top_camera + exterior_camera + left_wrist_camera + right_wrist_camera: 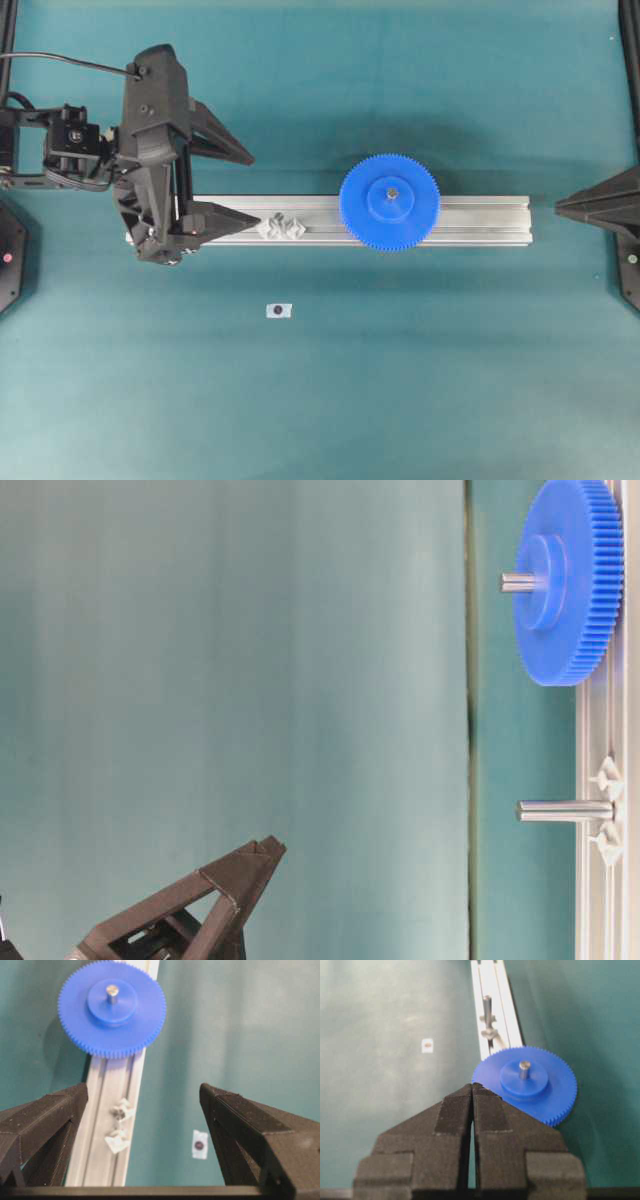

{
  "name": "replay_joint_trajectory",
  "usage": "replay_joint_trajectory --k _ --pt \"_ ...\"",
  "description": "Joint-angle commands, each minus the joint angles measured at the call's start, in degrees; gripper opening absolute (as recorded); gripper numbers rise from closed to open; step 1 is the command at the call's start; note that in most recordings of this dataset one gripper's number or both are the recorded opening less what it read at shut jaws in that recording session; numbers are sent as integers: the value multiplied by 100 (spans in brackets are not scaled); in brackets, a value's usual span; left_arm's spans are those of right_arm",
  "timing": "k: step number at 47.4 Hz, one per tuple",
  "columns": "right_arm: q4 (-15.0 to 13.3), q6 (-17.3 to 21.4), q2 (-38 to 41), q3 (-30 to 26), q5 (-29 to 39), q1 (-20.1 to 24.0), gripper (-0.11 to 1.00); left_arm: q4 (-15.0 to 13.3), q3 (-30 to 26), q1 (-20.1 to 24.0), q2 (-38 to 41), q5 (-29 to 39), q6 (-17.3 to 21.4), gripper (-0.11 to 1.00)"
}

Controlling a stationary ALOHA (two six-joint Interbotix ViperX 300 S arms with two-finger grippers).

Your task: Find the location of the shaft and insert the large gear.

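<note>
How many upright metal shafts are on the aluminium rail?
2: one grey metal shaft pokes through the big blue toothed plastic gear; the other bare shaft stands between two clear blocks. None seems hidden.

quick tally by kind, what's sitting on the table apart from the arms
large gear: 1
shaft: 2, one through the gear, one bare
aluminium rail: 1
clear diamond blocks: 2
white tag: 1
Total: 7
</note>
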Motion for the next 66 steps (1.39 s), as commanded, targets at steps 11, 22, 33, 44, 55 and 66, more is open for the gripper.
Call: replay_joint_trajectory --k 11,22,33,44,55,66 --pt "-9 26 44 -44 -97 0 2 18 -35 -18 -44 -53 18 92" --pt "-18 26 44 -26 -97 0 2 18 -26 -18 -44 -53 70 92" --pt "-9 26 44 -18 -97 -9 2 18 -26 -18 -44 -62 141 92" --pt "-9 26 44 -26 -97 -9 2 18 -18 -18 -44 -53 149 92" --pt "-9 26 44 -18 -97 0 2 26 -18 -18 -35 -53 149 92" --pt "-9 26 44 9 -97 -9 2 18 -18 -18 -35 -62 141 92"
